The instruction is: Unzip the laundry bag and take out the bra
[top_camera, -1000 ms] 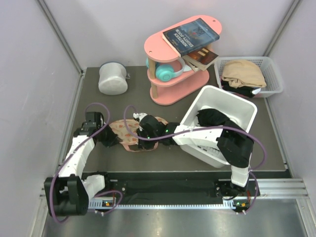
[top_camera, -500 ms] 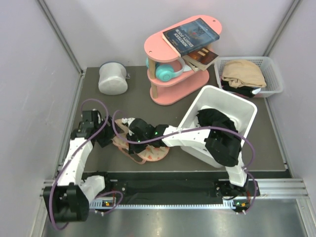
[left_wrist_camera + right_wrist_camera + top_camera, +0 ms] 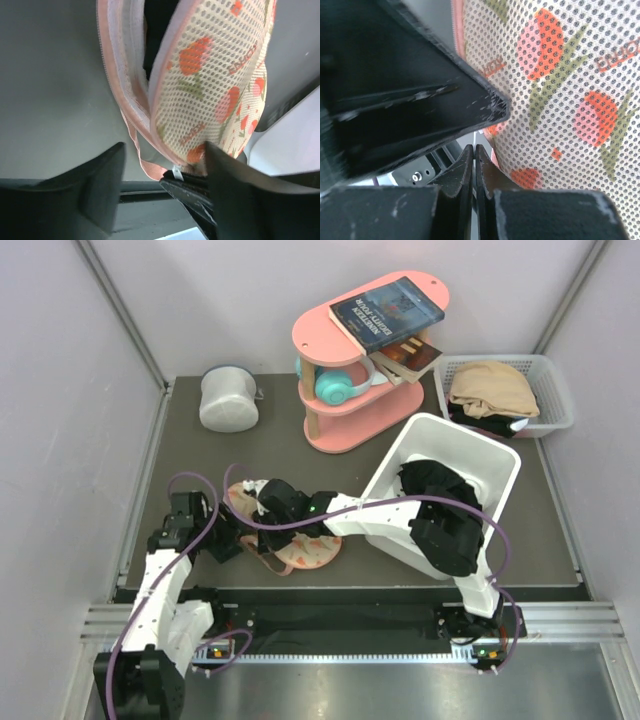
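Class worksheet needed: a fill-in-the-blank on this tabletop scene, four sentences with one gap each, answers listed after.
1. The left gripper has its jaws ____ beside the laundry bag.
2. The right gripper is ____ on the laundry bag's edge.
3. The white bin holds ____ clothing.
4. The book lies on top of the ____ shelf.

Missing words: open; shut; black; pink.

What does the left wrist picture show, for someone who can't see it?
A mesh laundry bag with red fruit prints fills the top, its pink zipper edge gaping open on something dark inside. Below it, the left gripper stands open above the grey table.
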Tool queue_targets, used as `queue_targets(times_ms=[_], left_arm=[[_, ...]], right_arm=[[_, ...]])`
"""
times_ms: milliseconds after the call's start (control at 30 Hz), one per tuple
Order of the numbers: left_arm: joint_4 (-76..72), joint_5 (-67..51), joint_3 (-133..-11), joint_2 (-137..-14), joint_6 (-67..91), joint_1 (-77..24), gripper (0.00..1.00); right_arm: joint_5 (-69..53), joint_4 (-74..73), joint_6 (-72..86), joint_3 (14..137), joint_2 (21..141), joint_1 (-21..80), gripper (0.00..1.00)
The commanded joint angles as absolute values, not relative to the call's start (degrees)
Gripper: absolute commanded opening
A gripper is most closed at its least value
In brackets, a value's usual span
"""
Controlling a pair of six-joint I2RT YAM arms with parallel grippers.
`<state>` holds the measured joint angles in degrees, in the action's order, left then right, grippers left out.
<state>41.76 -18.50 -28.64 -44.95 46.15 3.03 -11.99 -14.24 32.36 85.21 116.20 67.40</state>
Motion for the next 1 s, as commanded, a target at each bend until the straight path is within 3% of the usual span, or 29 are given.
queue_targets(times_ms=[0, 133, 167, 333, 967], left_arm=[[35.6, -20.7, -27.8, -48.2, 47.7, 3.3, 0.62], [31.5, -20.0, -28.0, -51.3, 47.9, 3.3, 0.43], [31.2, -19.7, -28.4, -51.9, 47.8, 3.3, 0.32], [30.0, -19.5, -29.6, -55.0, 47.2, 3.3, 0.01], [30.3, -15.1, -34.3, -61.1, 43.1, 3.3, 0.00]], right_arm=[[-13.0, -13.0, 31.5, 88.2, 116.4, 67.9, 0.00], [-12.8, -13.1, 31.5, 87.9, 115.8, 67.9, 0.00], [-12.8, -13.2, 31.4, 87.7, 115.8, 67.9, 0.00], [-12.8, -13.6, 31.4, 87.5, 115.7, 67.9, 0.00], [-9.9, -14.0, 32.4, 78.2, 108.3, 67.1, 0.00]])
